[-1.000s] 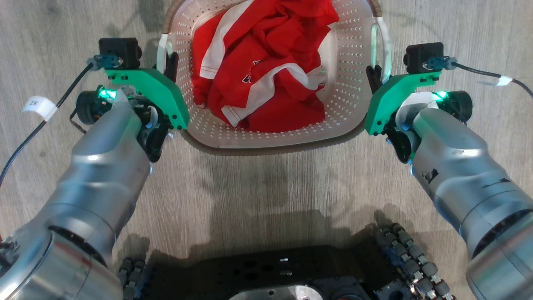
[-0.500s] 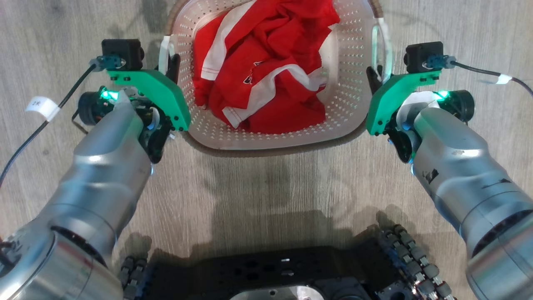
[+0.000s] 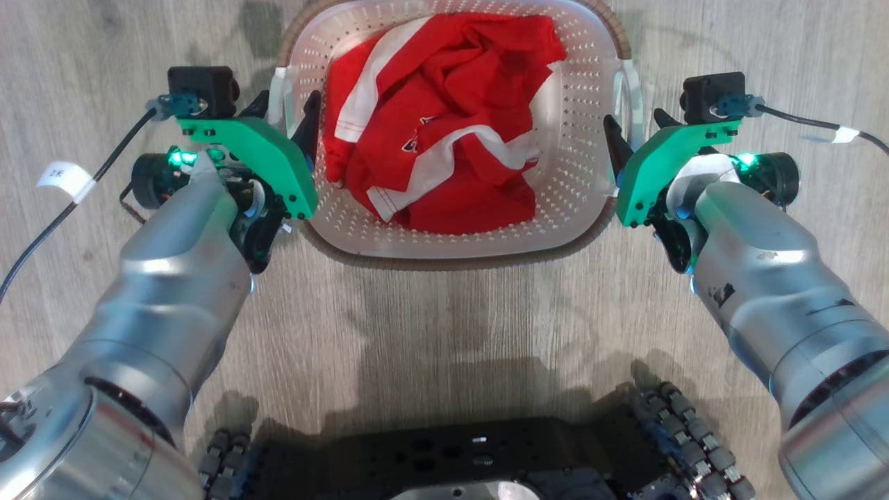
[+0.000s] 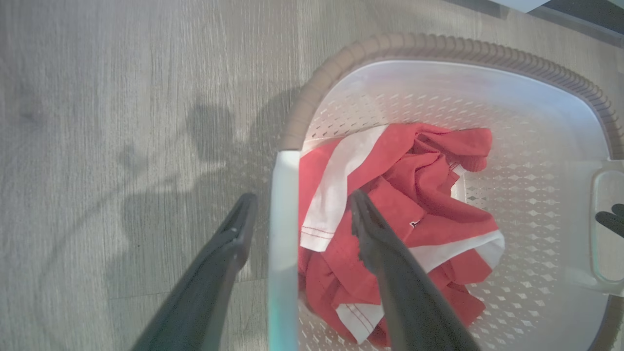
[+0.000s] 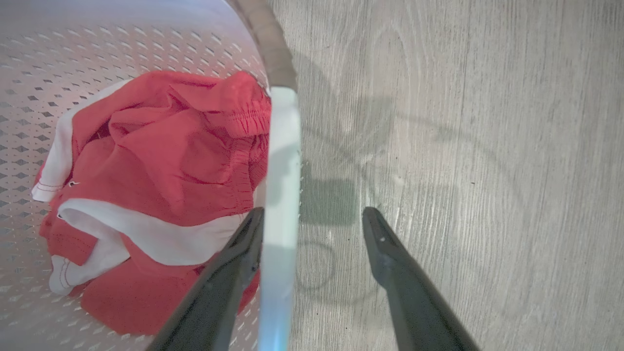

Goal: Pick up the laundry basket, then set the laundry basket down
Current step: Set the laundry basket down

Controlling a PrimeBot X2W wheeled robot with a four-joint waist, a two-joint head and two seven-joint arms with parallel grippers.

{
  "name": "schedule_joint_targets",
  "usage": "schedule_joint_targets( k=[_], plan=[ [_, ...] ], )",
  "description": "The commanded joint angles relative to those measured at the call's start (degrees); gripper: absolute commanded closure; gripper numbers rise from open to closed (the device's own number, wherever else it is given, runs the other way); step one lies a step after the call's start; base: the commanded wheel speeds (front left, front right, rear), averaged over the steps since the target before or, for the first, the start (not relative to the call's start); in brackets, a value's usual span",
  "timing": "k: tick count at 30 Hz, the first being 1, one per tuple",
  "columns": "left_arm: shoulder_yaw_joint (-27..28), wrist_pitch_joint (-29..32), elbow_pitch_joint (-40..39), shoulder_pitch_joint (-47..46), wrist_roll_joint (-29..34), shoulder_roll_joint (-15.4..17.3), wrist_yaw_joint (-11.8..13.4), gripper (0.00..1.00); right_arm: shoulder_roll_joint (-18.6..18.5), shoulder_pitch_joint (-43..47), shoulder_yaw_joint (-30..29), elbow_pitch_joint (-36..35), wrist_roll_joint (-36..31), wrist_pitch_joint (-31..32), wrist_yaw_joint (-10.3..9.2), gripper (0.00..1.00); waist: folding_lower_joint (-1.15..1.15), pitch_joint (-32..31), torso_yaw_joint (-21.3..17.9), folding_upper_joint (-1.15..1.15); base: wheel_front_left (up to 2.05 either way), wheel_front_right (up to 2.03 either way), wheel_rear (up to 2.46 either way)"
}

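Both of our claws stand wide, the left claw (image 3: 286, 105) and right claw (image 3: 633, 119) each straddling a side handle (image 4: 283, 234) of the laundry basket (image 3: 444, 242), which sits on the floor (image 3: 444, 312) between them. A second ago we see both clamped on those handles.

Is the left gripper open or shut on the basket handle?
Open. The left gripper has its fingers spread either side of the laundry basket handle, with a gap at each side.
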Motion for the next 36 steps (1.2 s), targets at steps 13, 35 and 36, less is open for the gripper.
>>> schedule_joint_targets(
  k=[13,35,36],
  plan=[
    [2.8,-0.3,-1.5,6.6,2.7,2.8,-0.4,0.00,0.5,9.2,0.8,-1.7,-0.7,-2.4,-0.16,0.00,0.00,-12.9,-0.1,0.00,0.00,0.00,0.00],
    [21.2,-0.3,-18.7,21.6,23.7,6.7,4.0,0.00,-3.2,20.8,-18.2,-18.2,-17.0,-2.6,-0.16,0.00,0.00,-29.5,-1.6,0.00,0.00,0.00,0.00],
    [22.4,-0.3,-20.2,22.5,24.9,6.9,4.3,0.00,-3.1,21.6,-19.5,-19.3,-18.1,-2.6,-0.16,0.00,0.00,-30.2,-1.6,0.00,0.00,0.00,0.00]
  ],
)
